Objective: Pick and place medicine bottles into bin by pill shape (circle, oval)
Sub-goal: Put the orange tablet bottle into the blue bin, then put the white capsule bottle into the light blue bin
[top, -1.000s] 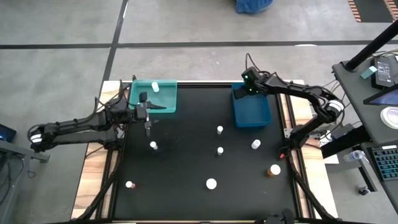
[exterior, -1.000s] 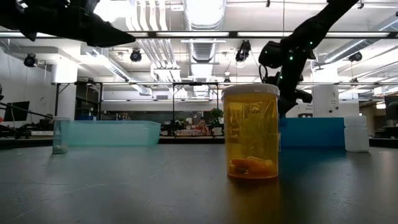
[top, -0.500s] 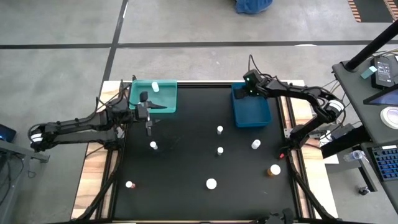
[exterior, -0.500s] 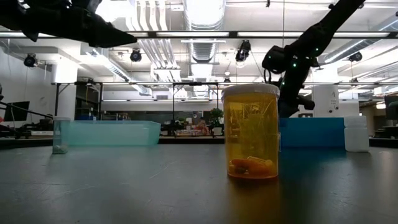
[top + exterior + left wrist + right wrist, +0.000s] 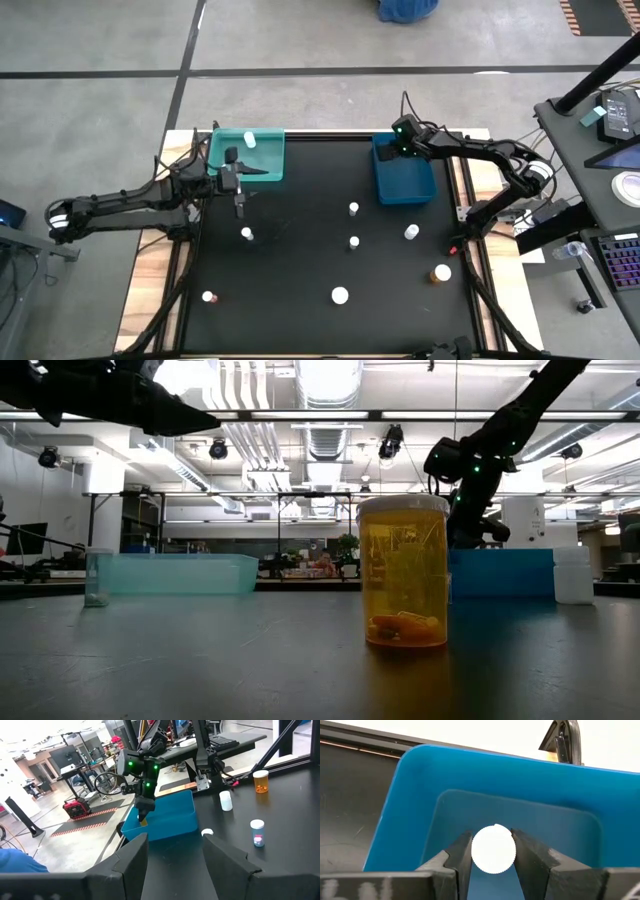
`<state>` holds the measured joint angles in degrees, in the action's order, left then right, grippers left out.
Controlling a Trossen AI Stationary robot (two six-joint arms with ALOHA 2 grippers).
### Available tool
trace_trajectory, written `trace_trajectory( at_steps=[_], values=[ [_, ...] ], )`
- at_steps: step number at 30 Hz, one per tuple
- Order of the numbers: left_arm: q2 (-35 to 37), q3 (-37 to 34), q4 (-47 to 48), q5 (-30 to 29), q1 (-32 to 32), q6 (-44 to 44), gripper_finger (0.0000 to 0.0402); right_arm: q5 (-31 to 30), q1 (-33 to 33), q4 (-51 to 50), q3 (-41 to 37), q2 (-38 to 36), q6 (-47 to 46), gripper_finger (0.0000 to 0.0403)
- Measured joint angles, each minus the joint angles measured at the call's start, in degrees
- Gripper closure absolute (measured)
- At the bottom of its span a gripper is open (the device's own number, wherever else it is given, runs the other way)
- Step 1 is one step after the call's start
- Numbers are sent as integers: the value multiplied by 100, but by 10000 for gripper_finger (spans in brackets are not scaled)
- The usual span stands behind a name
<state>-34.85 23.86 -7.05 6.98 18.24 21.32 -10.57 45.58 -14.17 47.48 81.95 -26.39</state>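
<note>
Left tool (image 5: 238,200): held above the worktop (image 5: 300,250) just in front of the teal bin (image 5: 247,155); its fingers (image 5: 131,860) are seen standing apart with nothing between them.
Teal bin: one white-capped bottle (image 5: 250,140) lies inside it, at the far left of the worktop.
Loose bottles: seven are spread over the black worktop, among them a white one (image 5: 247,234) near the left tool, a large white cap (image 5: 340,295) at the front, and an amber bottle (image 5: 441,273) at the right.
Blue bin (image 5: 404,172): set at the far right of the worktop.
Right tool (image 5: 492,851): poised over the blue bin's far end, clamped on a white-capped bottle (image 5: 493,849); its body is hidden, possibly amber.
</note>
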Motion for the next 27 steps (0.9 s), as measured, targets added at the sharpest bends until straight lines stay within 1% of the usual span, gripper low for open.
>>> trace_trajectory(
  at_steps=[8, 10, 13, 20, 23, 27],
  values=[
    [0, 0, 0, 0, 0, -2, 230, 0, -4, -2, 0, 0, -18, 284],
    [0, 0, 0, 0, 0, -2, 230, 0, -4, -4, 0, 0, -20, 278],
    [0, 0, -2, 0, 0, -4, 230, 0, -4, -4, 0, 0, -24, 258],
    [0, 0, -4, 0, 2, -8, 230, 2, -4, -10, 0, -78, -77, 188],
    [-4, 0, -16, 0, 0, -38, 230, 2, -5, -9, 0, -302, -74, 168],
    [-56, 0, -200, 0, 2, -446, 230, -9, -143, -66, 0, -782, 12, 156]
  ],
)
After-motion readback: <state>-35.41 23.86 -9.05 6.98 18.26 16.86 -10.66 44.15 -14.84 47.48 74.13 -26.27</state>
